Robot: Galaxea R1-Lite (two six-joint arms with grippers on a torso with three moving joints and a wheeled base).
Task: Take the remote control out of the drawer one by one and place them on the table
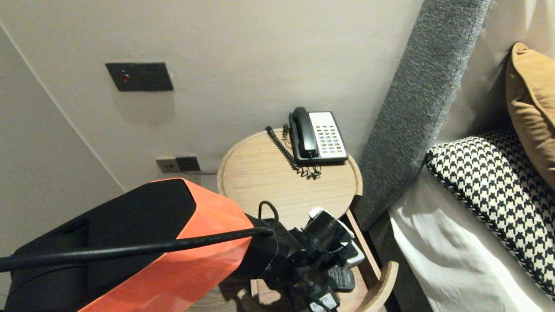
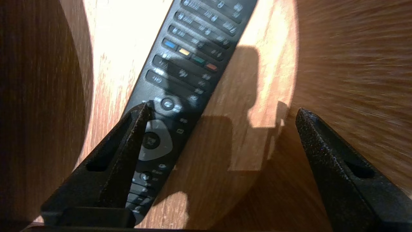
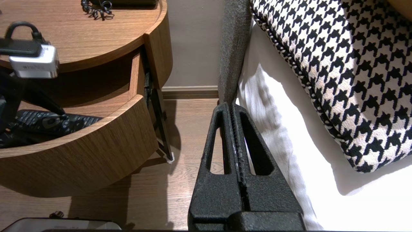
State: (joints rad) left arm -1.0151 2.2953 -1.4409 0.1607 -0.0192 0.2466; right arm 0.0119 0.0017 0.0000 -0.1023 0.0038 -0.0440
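One remote control [image 2: 180,80], a long, flat, black plastic bar with rows of small buttons, four coloured keys and a pale round pad, lies slantwise on the floor of the bedside table's single open drawer [image 3: 80,151]. That drawer is curved-fronted, of warm wood grain, and is pulled out below the round table top [image 1: 269,182].

Two grippers show. The left gripper [image 2: 222,109] hangs over the drawer with its two rough, black, wedge-shaped fingers spread wide and nothing between them. One fingertip [image 2: 141,112] stands over the remote's edge near the round pad; whether it touches, I cannot tell. The right gripper [image 3: 232,106] is parked beside the table, toward the bed, its two fingers pressed flat together on nothing.

One telephone [image 1: 318,136], black handset on a white keypad base, sits at the back of the table top, with one coiled black cord [image 1: 286,151] beside it.

Right of the table stand one grey, coarse-woven headboard [image 1: 416,108] and two pillows: one houndstooth pillow [image 1: 498,190] in black and white, and one plain tan pillow [image 1: 531,104].
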